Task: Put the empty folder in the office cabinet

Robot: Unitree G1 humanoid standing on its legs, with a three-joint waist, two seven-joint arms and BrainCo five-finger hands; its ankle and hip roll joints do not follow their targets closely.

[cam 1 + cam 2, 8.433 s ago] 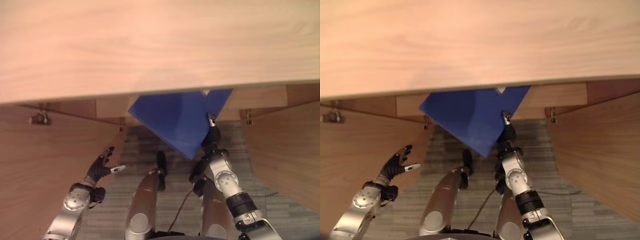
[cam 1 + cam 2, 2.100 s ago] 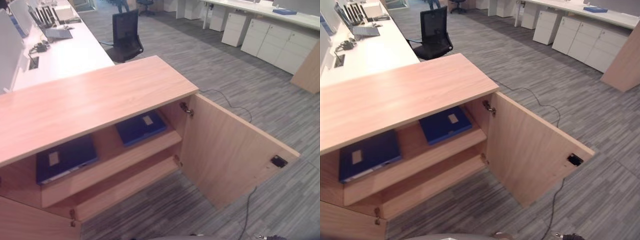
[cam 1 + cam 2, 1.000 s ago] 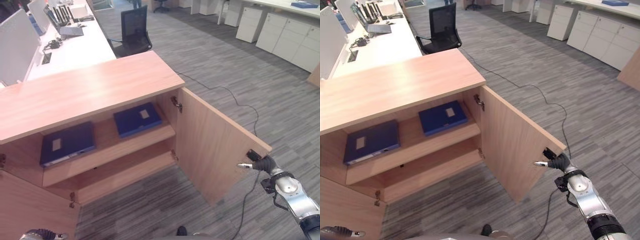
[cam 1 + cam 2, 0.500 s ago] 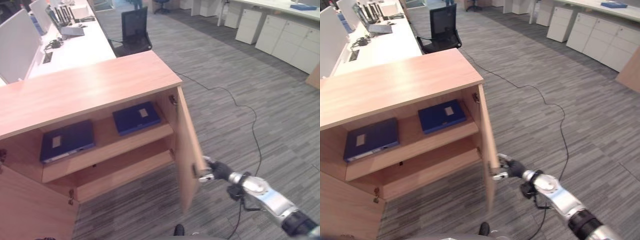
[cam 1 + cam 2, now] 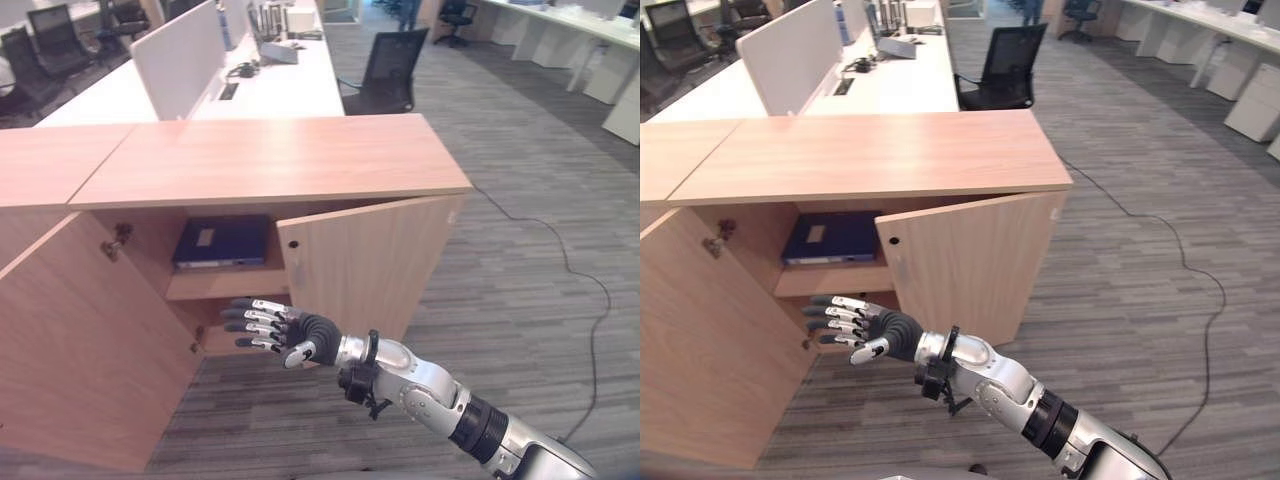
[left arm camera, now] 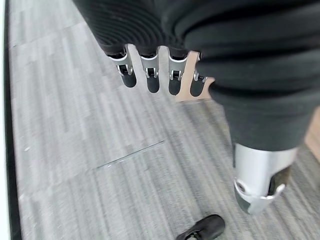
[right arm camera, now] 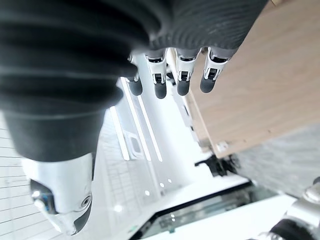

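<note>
Right door (image 5: 365,262) swung nearly shut; right hand (image 5: 268,328) open, empty, just left of it; folder (image 5: 222,242) shelved behind.

The cabinet (image 5: 270,160) is smooth, light wood. The folder (image 5: 222,243) looks like smooth blue plastic. My fingers (image 5: 252,322) are shiny metal. The floor (image 5: 520,200) is rough grey carpet.
</note>
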